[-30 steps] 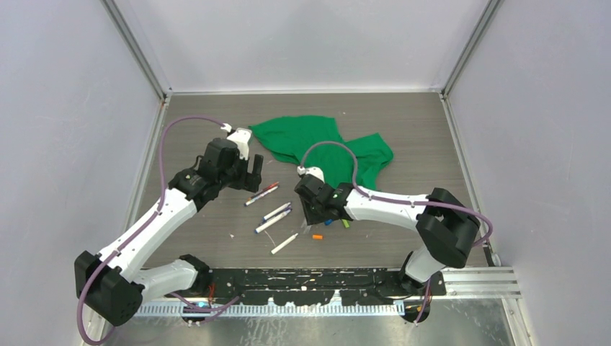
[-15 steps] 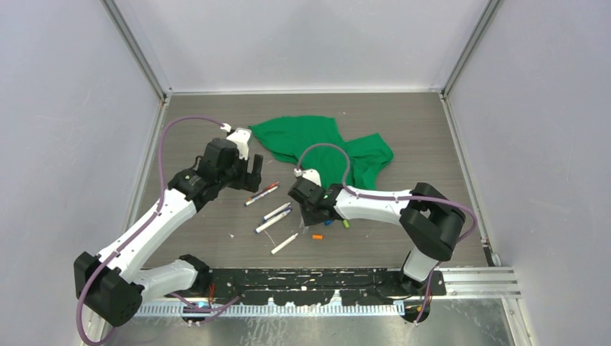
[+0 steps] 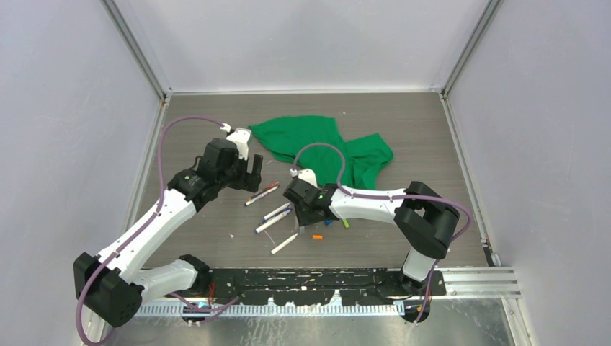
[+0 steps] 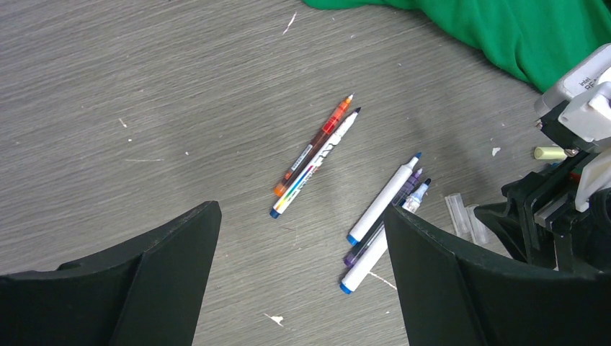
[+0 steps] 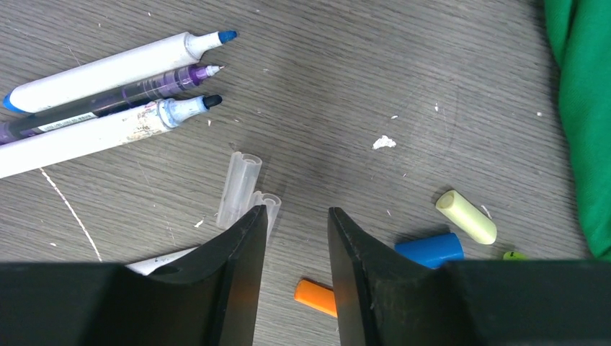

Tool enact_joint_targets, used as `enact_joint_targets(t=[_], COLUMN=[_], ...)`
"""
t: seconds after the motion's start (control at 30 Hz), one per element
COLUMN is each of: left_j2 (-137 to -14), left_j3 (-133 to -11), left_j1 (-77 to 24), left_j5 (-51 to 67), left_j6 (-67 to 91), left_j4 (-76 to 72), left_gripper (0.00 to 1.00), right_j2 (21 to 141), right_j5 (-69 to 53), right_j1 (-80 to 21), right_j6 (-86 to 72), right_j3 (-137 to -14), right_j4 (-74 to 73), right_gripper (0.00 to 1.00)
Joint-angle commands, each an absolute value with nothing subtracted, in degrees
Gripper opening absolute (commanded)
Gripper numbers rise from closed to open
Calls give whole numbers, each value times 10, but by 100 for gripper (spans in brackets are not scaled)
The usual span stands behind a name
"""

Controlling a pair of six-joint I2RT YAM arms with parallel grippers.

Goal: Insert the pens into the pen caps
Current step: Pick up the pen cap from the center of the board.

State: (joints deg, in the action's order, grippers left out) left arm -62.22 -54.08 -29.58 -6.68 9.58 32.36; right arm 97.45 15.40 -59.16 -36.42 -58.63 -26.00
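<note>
Right end effector [image 5: 295, 223], barely open and empty, hangs by the clear caps [image 5: 241, 184] — an off-centre descent could flick them away; left end effector [image 4: 301, 216] wide open.

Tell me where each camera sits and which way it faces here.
Top external: above and behind the bases, looking down on the table; left arm and right arm show whole.
Left wrist: on the left arm, looking down at pens; left pincer fingers frame the bottom, wide apart.
Right wrist: close over the coloured caps; right pincer fingers close together.
Both wrist views share three side-by-side pens and the clear caps.
</note>
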Motion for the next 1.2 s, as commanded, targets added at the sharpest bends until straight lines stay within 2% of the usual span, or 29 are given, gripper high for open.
enact_joint_targets(t=[0.0,0.27,0.6,1.17], left_j2=[-607,-607,-606,-599], left_j3=[-540,-540,-540,-540], left_j1=[-297,-298,-298,-298], left_j5=[-68,-65,-63,-65], left_j6=[90,92,92,92], left_j4=[292,292,290,291], left_gripper=[87,87,87,87], right_j2=[964,939,977,1022], right_j5=[165,167,147,172], right_j1=[-597,-597,-608,-624], right_j6=[-379,-381,-384,-400], right_j3=[-614,-626,-620,-619], right_j4=[-266,-266,-252,-269], right_gripper=[45,46,37,40])
